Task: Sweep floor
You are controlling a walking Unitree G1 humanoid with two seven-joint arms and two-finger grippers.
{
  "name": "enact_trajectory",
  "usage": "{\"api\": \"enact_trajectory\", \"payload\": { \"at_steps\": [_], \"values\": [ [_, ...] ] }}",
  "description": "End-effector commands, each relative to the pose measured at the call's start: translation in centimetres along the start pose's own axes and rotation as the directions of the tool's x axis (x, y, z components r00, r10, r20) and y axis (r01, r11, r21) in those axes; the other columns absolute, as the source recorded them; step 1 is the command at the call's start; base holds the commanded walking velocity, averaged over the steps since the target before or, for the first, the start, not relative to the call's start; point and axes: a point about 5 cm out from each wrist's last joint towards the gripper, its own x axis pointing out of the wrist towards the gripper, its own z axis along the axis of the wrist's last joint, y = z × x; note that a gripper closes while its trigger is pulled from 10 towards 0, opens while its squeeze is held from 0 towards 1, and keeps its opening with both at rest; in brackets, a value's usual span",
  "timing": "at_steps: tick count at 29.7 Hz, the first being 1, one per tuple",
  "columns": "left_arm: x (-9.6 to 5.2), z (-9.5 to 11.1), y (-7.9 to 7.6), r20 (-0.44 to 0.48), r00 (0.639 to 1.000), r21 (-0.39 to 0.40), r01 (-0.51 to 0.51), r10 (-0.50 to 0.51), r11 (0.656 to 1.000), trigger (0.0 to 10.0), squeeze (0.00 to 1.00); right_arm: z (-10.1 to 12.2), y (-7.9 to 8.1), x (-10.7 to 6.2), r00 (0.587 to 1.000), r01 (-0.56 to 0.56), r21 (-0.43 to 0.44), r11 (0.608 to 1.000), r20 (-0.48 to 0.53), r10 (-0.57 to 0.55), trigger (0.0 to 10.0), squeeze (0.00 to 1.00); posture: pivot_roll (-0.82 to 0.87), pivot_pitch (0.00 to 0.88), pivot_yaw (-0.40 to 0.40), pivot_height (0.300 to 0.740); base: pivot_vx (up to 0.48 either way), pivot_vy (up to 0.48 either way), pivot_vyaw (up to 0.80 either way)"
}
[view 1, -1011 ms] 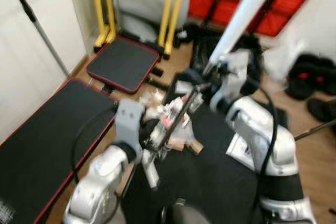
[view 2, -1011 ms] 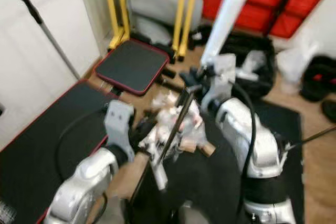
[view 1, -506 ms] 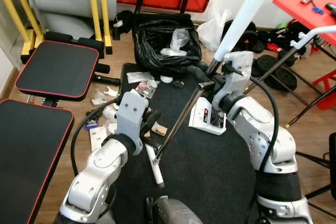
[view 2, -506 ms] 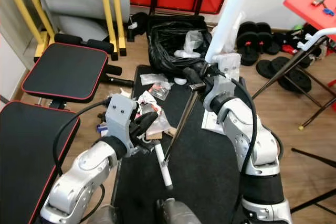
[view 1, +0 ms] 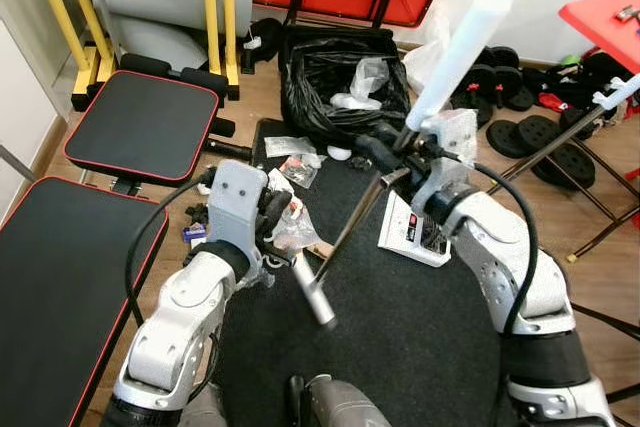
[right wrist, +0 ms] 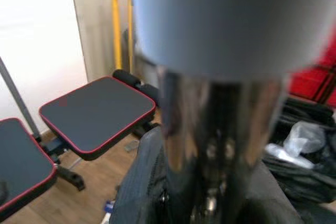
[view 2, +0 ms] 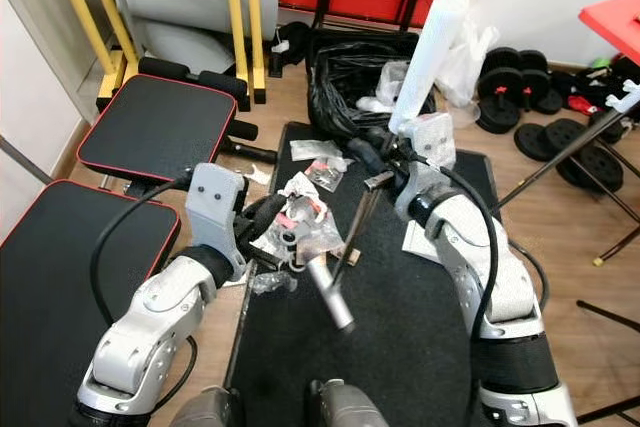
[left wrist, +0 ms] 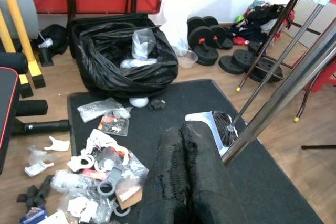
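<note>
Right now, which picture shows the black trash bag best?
The left wrist view: the trash bag sits whole, open, with clear plastic inside. Both eye views show it farther off, behind the broom handle that the right end effector holds. The right wrist view catches just an edge.

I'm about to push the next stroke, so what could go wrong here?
The right hand grips the broom pole high up, so the low end may swing wide. The litter pile sits right by the left hand and could snag on it. The white box on the mat could be swept along.
</note>
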Motion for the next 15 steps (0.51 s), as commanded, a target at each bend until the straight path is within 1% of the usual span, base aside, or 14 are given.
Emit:
{"api": "enact_trajectory", "payload": {
  "at_steps": [1,2,4,5,7,12,14,15],
  "values": [
    [0.1,-0.3,-0.1,-0.004,0.999,-0.013,-0.04,0.04,0.999,10.0,0.0,0.7,-0.2,0.0,0.999,-0.008,0.0,1.0,0.048,0.008,10.0,0.0,-0.09,0.189,-0.196,0.74,0.0,0.0,0.0],
    [0.3,-0.2,-0.3,0.008,0.999,0.007,-0.034,0.034,0.999,10.0,0.0,0.6,-0.2,0.0,0.998,-0.012,-0.004,1.0,0.057,0.012,10.0,0.0,-0.09,0.179,-0.195,0.74,0.0,0.0,0.0],
    [0.3,-0.2,-0.3,0.008,0.999,0.007,-0.034,0.034,0.999,10.0,0.0,0.6,-0.2,0.0,0.998,-0.012,-0.004,1.0,0.057,0.012,10.0,0.0,-0.09,0.179,-0.195,0.74,0.0,0.0,0.0],
    [0.4,-0.1,-0.5,0.015,0.999,0.036,-0.035,0.034,0.999,10.0,0.0,0.4,-0.3,-0.1,0.998,-0.011,-0.012,1.0,0.06,0.012,10.0,0.0,-0.08,0.177,-0.196,0.74,0.0,0.0,0.0],
    [0.5,-0.1,-0.5,0.022,0.999,0.045,-0.038,0.037,0.998,10.0,0.0,0.3,-0.3,-0.1,0.998,-0.007,-0.018,1.0,0.059,0.008,10.0,0.0,-0.08,0.177,-0.195,0.74,0.0,0.0,0.0],
    [0.7,-0.3,0.0,0.017,0.997,0.0,-0.072,0.072,0.997,10.0,0.0,-0.3,-0.4,-0.1,0.998,0.022,-0.02,1.0,0.054,-0.02,10.0,0.0,-0.09,0.172,-0.197,0.74,0.0,0.0,0.0],
    [0.7,-0.3,0.0,0.021,0.997,-0.001,-0.073,0.073,0.997,10.0,0.0,-0.5,-0.5,-0.1,0.998,0.025,-0.016,1.0,0.057,-0.024,10.0,0.0,-0.09,0.171,-0.198,0.74,0.0,0.0,0.0],
    [0.7,-0.3,-0.1,0.027,0.997,0.005,-0.069,0.069,0.998,10.0,0.0,-0.6,-0.5,-0.1,0.997,0.027,0.001,1.0,0.066,-0.027,1.1,0.0,-0.09,0.168,-0.2,0.74,0.0,0.0,0.0]
  ]
}}
